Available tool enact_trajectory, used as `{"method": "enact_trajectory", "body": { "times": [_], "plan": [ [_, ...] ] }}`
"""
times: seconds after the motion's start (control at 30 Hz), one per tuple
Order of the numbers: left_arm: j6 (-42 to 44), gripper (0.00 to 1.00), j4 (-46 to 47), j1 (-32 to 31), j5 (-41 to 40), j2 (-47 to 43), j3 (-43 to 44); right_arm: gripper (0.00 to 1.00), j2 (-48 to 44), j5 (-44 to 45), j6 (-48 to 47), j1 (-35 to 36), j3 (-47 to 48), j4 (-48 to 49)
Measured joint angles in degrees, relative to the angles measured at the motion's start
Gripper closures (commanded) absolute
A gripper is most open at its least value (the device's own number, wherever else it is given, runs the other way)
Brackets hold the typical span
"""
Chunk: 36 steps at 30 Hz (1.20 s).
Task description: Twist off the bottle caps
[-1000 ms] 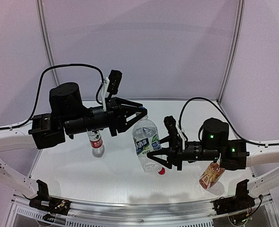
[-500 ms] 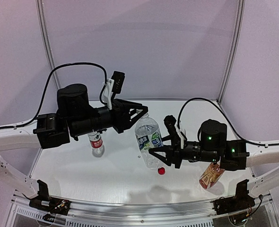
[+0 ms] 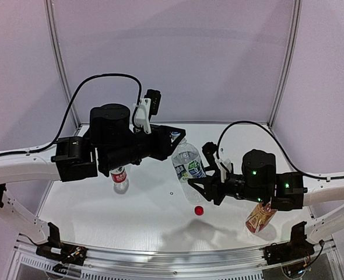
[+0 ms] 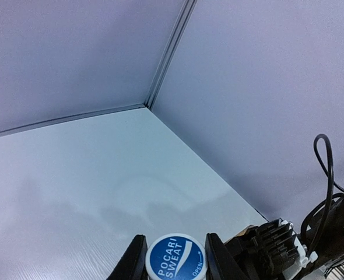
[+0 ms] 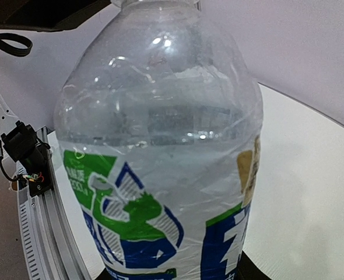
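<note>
The clear bottle with the green-blue label (image 3: pixel 189 167) is tilted in the air above the table; it fills the right wrist view (image 5: pixel 160 146). My right gripper (image 3: pixel 200 188) is shut on its lower body, with the finger ends barely showing at the frame's bottom (image 5: pixel 172 274). My left gripper (image 3: pixel 174 137) is shut on its blue-and-white cap (image 4: pixel 175 258), which sits between the two fingers (image 4: pixel 134 263). The red cap (image 3: pixel 199 210) lies loose on the table. The red-label bottle (image 3: pixel 119 177) stands behind my left arm. The amber bottle (image 3: pixel 260 216) lies under my right arm. The white cap is hidden.
The white table (image 3: pixel 143 216) is closed in by pale walls with a corner post (image 4: pixel 171 52) at the back. An aluminium rail (image 3: pixel 172 256) runs along the near edge. My right arm's wrist and cable (image 4: pixel 312 227) show at the lower right of the left wrist view.
My left gripper moved right, still closed on the bottle's cap as it was a second ago. My right gripper lifted and shifted the bottle slightly right.
</note>
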Motion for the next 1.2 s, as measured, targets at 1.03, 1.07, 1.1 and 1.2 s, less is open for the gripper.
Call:
{"method": "enact_trajectory", "body": {
  "times": [1.03, 1.07, 1.1, 1.2],
  "plan": [
    [-4.6, 0.72, -33.6, 3.5, -8.1, 11.6, 11.4, 1.00, -7.5, 16.3, 6.7, -1.4, -3.1, -1.9],
    [-5.0, 0.73, -34.7, 3.5, -8.2, 13.5, 11.8, 1.00, -8.8, 17.0, 7.1, -1.4, -3.7, -1.6],
    [-5.4, 0.73, -35.4, 3.5, -8.2, 15.7, 12.1, 1.00, -9.6, 17.5, 7.3, -1.4, -4.2, -1.4],
    [-6.5, 0.71, -36.9, 3.5, -7.9, 21.6, 12.3, 1.00, -11.2, 18.7, 7.5, -1.4, -5.3, -0.7]
  ]
}}
